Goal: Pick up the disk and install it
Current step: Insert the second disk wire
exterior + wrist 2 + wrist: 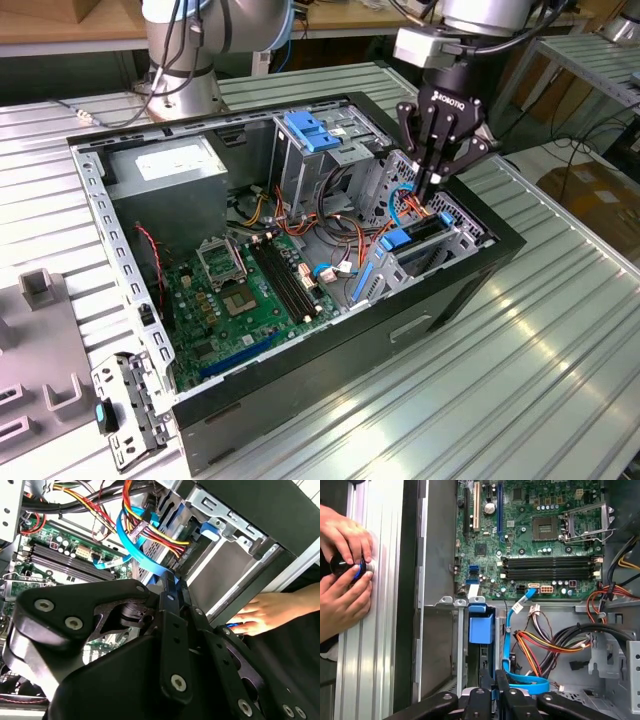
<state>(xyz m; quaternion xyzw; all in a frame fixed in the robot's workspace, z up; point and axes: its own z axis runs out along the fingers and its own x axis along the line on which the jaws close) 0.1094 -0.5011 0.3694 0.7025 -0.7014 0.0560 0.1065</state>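
Jaws: drawn close together, with a thin slit between them; I cannot tell if anything is pinched.
Gripper (pixel 428 190): points down into the drive cage (pixel 455 225) of the open case (pixel 470 290). In the first wrist view its fingers (pixel 487 692) stand side by side.
Disk (pixel 481 630): it stands on edge in a slot of the cage, just beyond the fingertips. Its blue carrier is the part that shows. In the exterior view the blue end (pixel 397 240) is just below the jaws and to the exterior view's left. I cannot tell if the fingers touch it.
Cables: a blue flat cable (pixel 510 650) bends beside the fingers, and next to it runs a bunch of red, yellow and orange wires (pixel 545 647).
Board: the green motherboard (pixel 545 535) lies past the cage, with its black memory slots (pixel 550 567) nearer to the jaws.
Hands: a person's hands (pixel 345 580) are outside the case wall on the ribbed table (pixel 370 655), well apart from the jaws. They hold a small black knob with a blue ring (pixel 350 569).
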